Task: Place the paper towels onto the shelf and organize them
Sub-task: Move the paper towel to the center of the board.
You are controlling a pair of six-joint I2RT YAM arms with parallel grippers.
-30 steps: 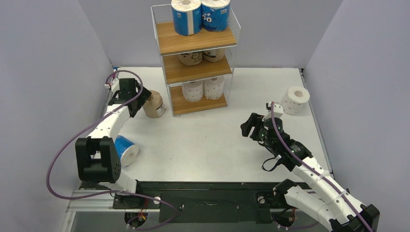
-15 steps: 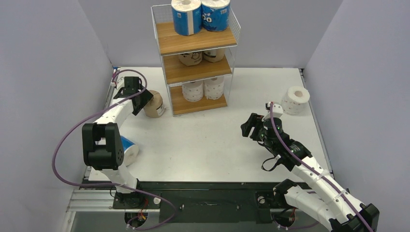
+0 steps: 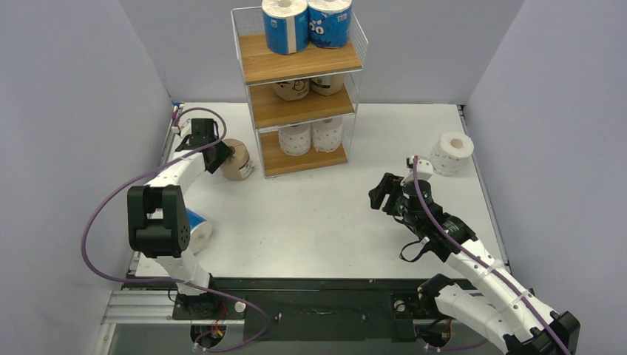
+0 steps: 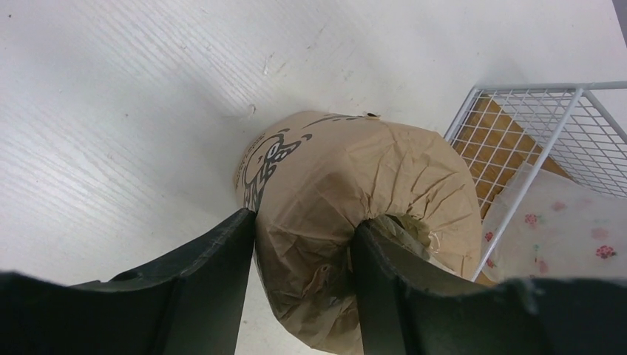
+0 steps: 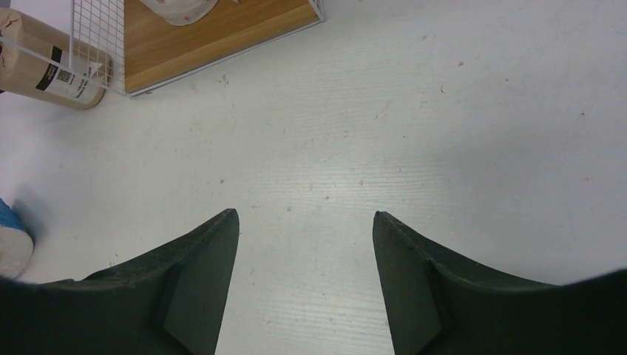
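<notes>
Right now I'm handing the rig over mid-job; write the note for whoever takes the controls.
The left tool is shut on the tan roll, one finger seemingly in its core, beside the shelf on its left side.
The right tool is open and empty over the table.
Done: six rolls shelved, blue pair on top, tan pair in the middle, white pair at the bottom.
Left: shelve the held tan roll, the loose blue roll at the near left and the loose white roll at the far right.

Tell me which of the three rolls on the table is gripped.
The tan roll beside the shelf: the left gripper pinches its wall. The blue roll and white roll lie free.
</notes>
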